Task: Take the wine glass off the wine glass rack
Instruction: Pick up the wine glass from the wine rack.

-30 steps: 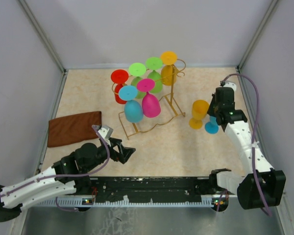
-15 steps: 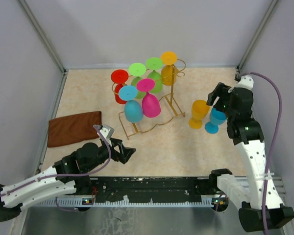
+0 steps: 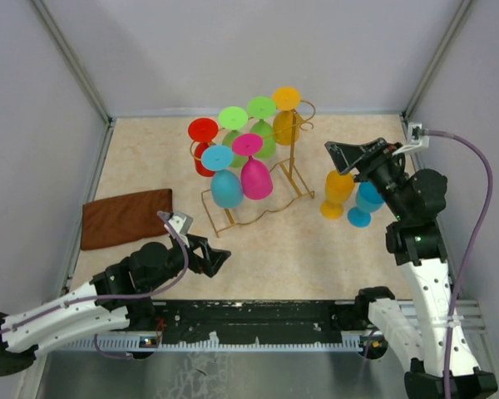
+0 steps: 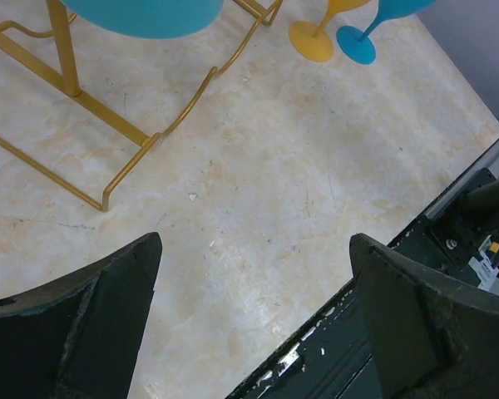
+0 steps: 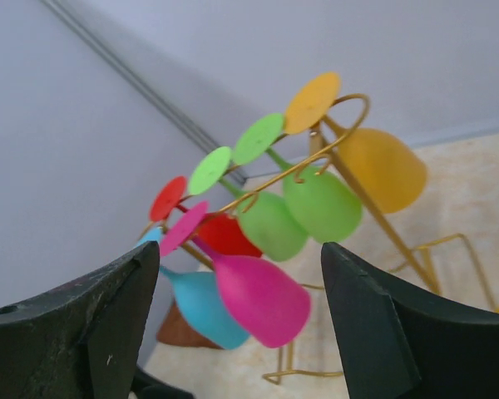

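Note:
The gold wine glass rack (image 3: 293,170) stands at the back middle of the table, with several coloured wine glasses hanging upside down from its rails. A pink wine glass (image 3: 256,178) and a blue one (image 3: 226,189) hang nearest. An orange glass (image 3: 337,193) and a blue glass (image 3: 366,204) stand upright on the table to the right of the rack. My right gripper (image 3: 343,155) is open and empty above those two, pointing left at the rack. In the right wrist view, the pink glass (image 5: 258,295) shows between the fingers of this gripper (image 5: 239,249), still far off. My left gripper (image 3: 216,258) is open and empty, low near the front.
A brown cloth (image 3: 125,216) lies at the left. The left wrist view shows the rack's wavy base (image 4: 133,137), the hanging blue bowl (image 4: 141,12), the feet of the orange (image 4: 310,41) and blue (image 4: 355,46) glasses, and the black front rail (image 4: 416,283).
My right gripper opened and let go of the blue glass, which now stands beside the orange one. The right arm rose and turned toward the rack. The left arm stayed still.

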Available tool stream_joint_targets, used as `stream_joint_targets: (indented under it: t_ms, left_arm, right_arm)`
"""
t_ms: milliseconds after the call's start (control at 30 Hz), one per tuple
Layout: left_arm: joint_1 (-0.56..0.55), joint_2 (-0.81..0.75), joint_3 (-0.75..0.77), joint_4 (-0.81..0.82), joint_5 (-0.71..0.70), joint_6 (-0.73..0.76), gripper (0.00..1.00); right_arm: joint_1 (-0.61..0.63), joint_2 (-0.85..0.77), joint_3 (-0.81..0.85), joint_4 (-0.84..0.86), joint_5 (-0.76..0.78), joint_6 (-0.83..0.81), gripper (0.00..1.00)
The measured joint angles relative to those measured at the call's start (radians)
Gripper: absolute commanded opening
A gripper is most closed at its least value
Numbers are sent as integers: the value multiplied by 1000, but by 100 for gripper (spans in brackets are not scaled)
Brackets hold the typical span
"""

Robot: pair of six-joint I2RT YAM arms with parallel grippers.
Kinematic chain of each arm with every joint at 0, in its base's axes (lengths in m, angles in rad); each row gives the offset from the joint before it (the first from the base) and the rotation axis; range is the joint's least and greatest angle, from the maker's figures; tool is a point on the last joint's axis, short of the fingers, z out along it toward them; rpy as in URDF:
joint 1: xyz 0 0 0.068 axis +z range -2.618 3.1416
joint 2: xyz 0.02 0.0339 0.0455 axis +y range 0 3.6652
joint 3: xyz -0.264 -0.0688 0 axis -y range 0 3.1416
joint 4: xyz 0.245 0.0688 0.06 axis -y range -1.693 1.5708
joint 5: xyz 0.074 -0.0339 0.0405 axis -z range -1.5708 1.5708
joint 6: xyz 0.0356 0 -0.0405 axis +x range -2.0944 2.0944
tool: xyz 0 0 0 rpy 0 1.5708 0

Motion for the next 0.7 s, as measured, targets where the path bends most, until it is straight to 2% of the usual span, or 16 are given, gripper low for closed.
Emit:
stream_joint_targets:
  t_ms: [167,300,433,533,700]
  left_arm:
    - [1,32,1,-20,-56,-48,100]
    - [24,91,8,-49,-82,-81,100]
    - [108,130,15,-54,-53,-120,99]
    - [202,120,15,-54,-16,-146,99]
    - [296,59,44,-94,-25,-159,99]
  right_arm:
    - [53,53,-37,174,-87,172,78]
    - [216,135,23,139,-48,165,77]
    - [356,186,68,111,23,142,76]
    - [412,213,88,100,81,142,73]
    - [484,269,111,85,180,144,70]
